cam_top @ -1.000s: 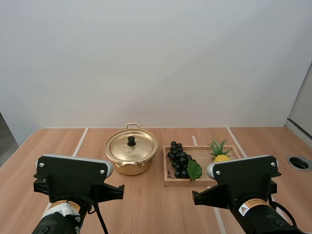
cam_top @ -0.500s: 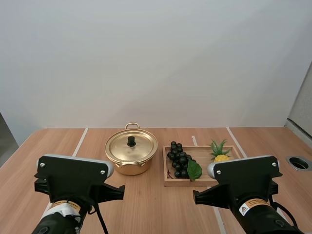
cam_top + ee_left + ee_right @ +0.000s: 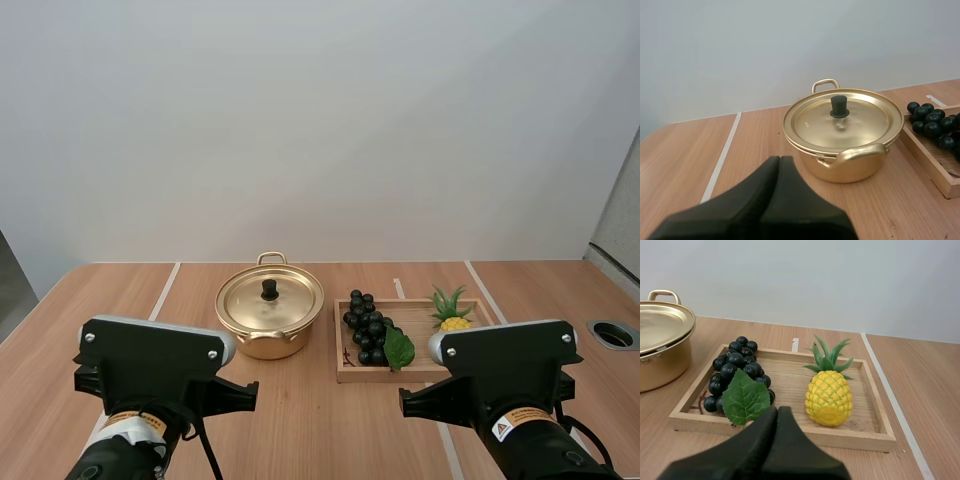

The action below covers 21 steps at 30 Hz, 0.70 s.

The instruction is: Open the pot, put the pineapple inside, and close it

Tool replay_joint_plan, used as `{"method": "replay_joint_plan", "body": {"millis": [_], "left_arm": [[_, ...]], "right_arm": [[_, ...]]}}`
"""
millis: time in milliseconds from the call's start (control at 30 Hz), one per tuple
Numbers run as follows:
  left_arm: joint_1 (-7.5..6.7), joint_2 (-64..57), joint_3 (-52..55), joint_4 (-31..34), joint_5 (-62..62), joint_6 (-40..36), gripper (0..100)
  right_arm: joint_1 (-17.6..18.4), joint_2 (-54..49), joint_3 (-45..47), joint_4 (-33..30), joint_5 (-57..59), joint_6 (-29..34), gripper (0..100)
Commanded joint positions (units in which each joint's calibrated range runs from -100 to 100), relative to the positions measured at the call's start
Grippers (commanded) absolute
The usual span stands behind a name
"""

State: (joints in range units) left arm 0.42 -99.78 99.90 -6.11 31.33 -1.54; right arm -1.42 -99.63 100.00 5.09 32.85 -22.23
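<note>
— How far along is it?
— Nothing started, by my reckoning. The left pincer [image 3: 779, 160] has its fingers pressed together in one dark wedge, holding nothing, and it hangs short of the pot [image 3: 268, 322].
— Where's the pot?
— Left of centre in the high frame, on the worktop [image 3: 300, 430]. Its lid [image 3: 272, 302] sits flat with the black knob [image 3: 269, 289] upright in the middle.
— And the fruit?
— Just right of the pot is the tray [image 3: 365, 376]. The grapes [image 3: 366, 328] and a green leaf [image 3: 399, 349] lie in its left half. The pineapple [image 3: 453, 316] stands in the right half, crown up, apart from the grapes.
— The other arm?
— The right pincer [image 3: 776, 410] is closed too, and empty. It hovers at the tray's near edge, roughly between leaf and pineapple.
— So which step?
— Opening the pot, I'd say. The left pincer would need to spread its fingers, go forward and down over the knob, pinch it and lift straight up. That knob is small, so it wants good centring. The lid must then be kept clear of the rim before the pineapple goes in.
</note>
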Motion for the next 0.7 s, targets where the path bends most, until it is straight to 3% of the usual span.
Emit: {"method": "replay_joint_plan", "body": {"millis": [0, 233, 367, 500, 667], "left_arm": [[-0.25, -0.2, 0.1, 0.0, -1.3, -0.6, 0], [-0.25, -0.2, 0.1, 0.0, -1.3, -0.6, 0], [-0.42, -0.2, 0.1, 0.7, -16.2, -0.3, 0], [-0.44, -0.2, 0.1, 0.9, -44.8, 0.2, 0], [-0.44, -0.2, 0.1, 0.8, -74.3, 0.2, 0]], "right_arm": [[-0.4, -0.4, 0.0, -0.2, -0.3, -0.5, 0], [-0.7, -0.4, 0.0, -0.2, -0.3, -0.5, 0], [-0.7, -0.4, 0.0, 3.2, -7.9, -0.5, 0], [-0.7, -0.4, 0.0, 3.2, -31.4, -0.5, 0], [-0.7, -0.4, 0.0, 3.2, -80.3, -0.5, 0]]}}
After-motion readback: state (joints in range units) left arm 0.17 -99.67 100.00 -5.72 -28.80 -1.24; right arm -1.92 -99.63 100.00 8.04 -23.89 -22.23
